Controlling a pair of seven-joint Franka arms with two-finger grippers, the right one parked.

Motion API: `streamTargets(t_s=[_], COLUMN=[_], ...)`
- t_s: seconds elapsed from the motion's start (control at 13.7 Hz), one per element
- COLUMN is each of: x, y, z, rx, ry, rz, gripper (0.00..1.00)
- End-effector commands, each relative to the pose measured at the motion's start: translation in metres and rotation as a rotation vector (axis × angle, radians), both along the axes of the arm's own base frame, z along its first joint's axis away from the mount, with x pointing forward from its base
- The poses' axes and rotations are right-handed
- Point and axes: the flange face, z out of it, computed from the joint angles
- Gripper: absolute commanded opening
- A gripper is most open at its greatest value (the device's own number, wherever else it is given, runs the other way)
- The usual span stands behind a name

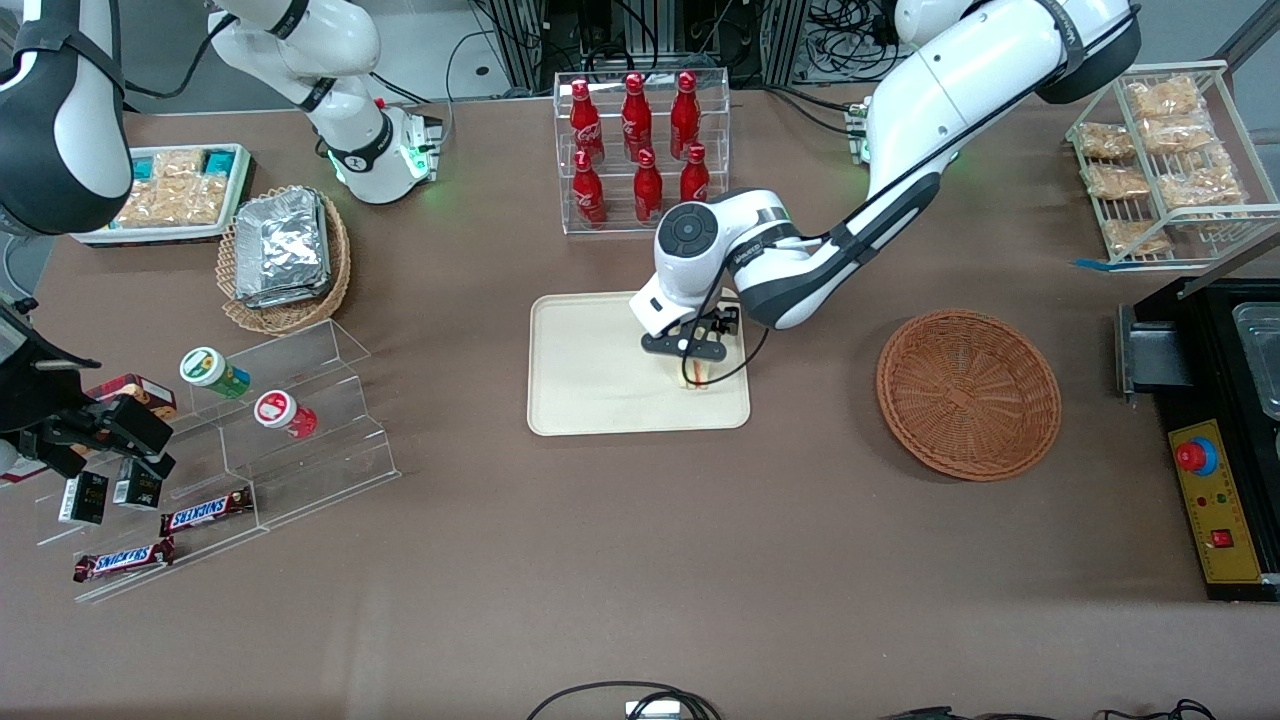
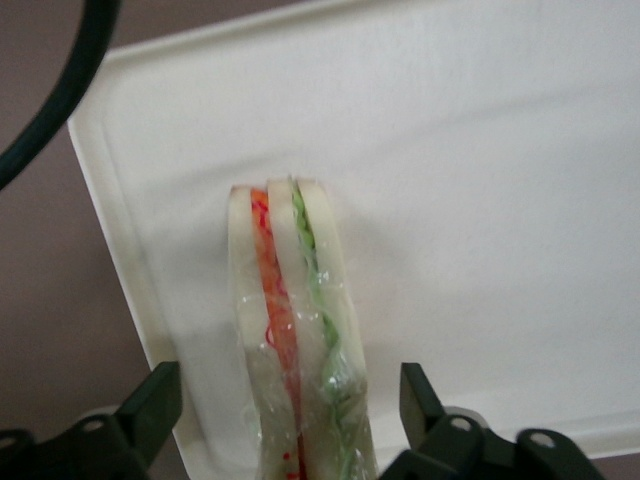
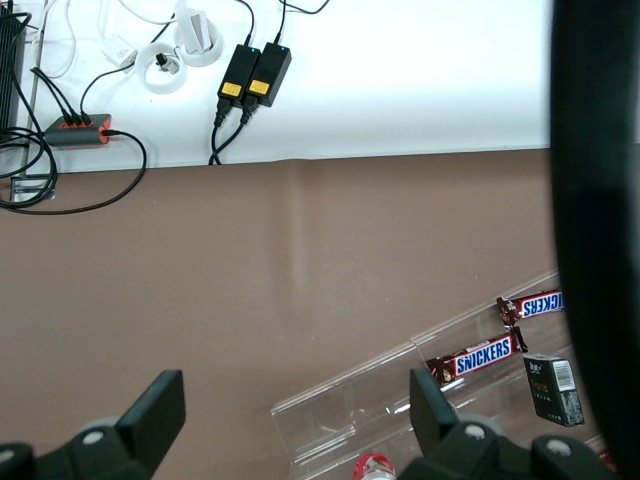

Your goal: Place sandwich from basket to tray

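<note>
The sandwich stands on its edge on the cream tray, near the tray's end toward the basket. In the left wrist view the sandwich shows red, orange and green filling stripes under clear wrap, with the tray beneath it. My left gripper is low over the tray and straddles the sandwich. It is open: each of the black fingers stands apart from the bread with a gap on both sides. The reddish-brown wicker basket lies empty toward the working arm's end of the table.
A clear rack of red bottles stands farther from the front camera than the tray. Toward the parked arm's end are a paler basket of foil packets, a white snack tray and an acrylic step stand. A wire snack rack and a control box stand at the working arm's end.
</note>
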Motion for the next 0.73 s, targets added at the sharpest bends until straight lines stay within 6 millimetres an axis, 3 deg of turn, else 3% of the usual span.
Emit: streamTargets(t_s=[0.0, 0.15, 0.29, 0.66], x=[0.032, 0.054, 0.083, 0.136], y=[0.005, 0.01, 0.03, 0.103], z=[0.033, 0.058, 0.08, 0.129], rx=[0.025, 0.046, 0.067, 0.098], ry=[-0.049, -0.067, -0.082, -0.16], rz=[0.066, 0.108, 0.169, 0.393], gripper=[0.99, 1.0, 1.0, 1.0])
